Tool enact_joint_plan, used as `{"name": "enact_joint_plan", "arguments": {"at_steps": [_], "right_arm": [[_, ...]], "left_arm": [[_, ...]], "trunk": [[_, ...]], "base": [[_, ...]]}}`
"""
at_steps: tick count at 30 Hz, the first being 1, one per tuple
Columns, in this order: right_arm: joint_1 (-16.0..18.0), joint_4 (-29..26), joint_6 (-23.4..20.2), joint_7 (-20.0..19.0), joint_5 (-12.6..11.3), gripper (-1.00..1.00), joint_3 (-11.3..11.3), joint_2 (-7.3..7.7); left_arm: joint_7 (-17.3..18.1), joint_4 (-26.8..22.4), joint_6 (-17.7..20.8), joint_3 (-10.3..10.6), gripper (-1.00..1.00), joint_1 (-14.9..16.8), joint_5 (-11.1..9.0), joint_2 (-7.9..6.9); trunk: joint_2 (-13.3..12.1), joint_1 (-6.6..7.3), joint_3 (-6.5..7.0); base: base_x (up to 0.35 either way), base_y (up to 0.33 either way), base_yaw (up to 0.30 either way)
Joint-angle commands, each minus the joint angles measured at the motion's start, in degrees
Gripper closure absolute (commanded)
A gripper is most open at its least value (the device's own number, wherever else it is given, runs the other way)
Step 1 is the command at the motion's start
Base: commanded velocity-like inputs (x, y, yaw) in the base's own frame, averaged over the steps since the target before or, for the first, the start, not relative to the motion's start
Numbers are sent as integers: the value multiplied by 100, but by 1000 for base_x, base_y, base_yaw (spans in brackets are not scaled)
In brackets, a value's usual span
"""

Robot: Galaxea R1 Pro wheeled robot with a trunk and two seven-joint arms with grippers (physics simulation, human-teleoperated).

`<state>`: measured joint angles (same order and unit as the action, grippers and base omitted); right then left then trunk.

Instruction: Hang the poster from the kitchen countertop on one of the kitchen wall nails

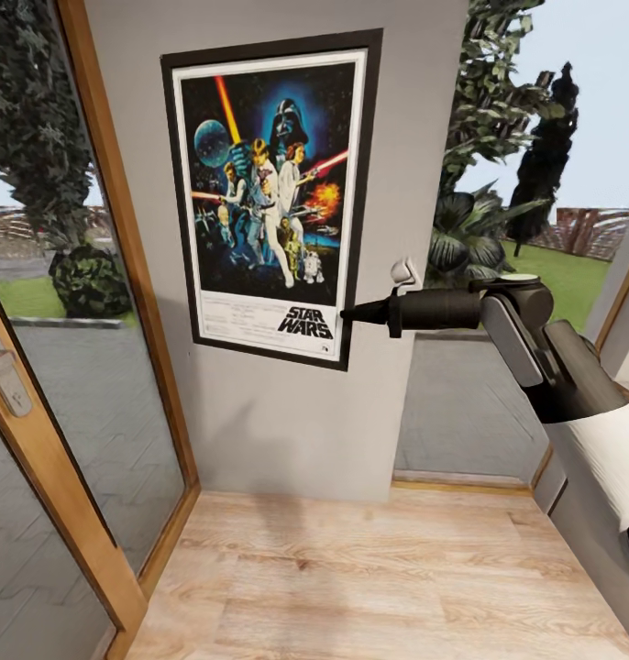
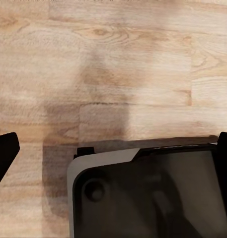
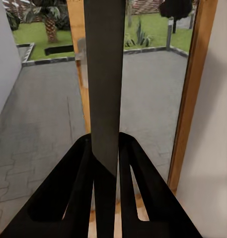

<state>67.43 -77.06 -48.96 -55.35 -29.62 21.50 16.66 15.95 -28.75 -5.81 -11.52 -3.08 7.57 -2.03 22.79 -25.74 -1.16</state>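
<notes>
- Here, in the head view, the poster is held in the air in front of a grey wall panel between two tall wood-framed windows, tilted slightly, its lower edge running downhill to the right.
- Your right gripper reaches in from the right and meets the poster's black frame at its lower right corner, just beside the STAR WARS logo.
- In the right wrist view, the gripper's two black fingers are drawn close on either side of a thin dark strip, the poster's edge seen end-on. The pincer is narrow and holding the poster.
- Beyond that edge you see a paved yard, grass and a wooden window frame through the glass.
- Your left arm hangs low. Its wrist view looks down on pale wood floor planks and part of the robot's own grey and black body. A black fingertip shows at each side of that view, well apart, so the left pincer looks wide and empty.
- No nail is visible; if one is there, the poster covers it.
- Progress, as a judgement: the pickup is done and the poster is still being carried, short of the wall. What is left is to carry it to a wall nail, hang it there, let go of the corner and draw the arm back. It would not stay up unheld.
</notes>
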Motion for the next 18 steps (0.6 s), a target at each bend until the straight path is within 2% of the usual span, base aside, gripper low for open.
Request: {"name": "enact_joint_plan", "arguments": {"at_steps": [1, 18], "right_arm": [[8, -1, -34, -1, -35, 100, 6, 4], [-7, -2, -34, -2, -36, 100, 3, 11]], "left_arm": [[40, -8, -17, -43, -100, 1, 62, 7], [40, -8, -17, -43, -100, 1, 68, 4]], "trunk": [[12, -4, -12], [12, -4, -12]], "base": [[95, 0, 0], [233, 0, 0]]}}
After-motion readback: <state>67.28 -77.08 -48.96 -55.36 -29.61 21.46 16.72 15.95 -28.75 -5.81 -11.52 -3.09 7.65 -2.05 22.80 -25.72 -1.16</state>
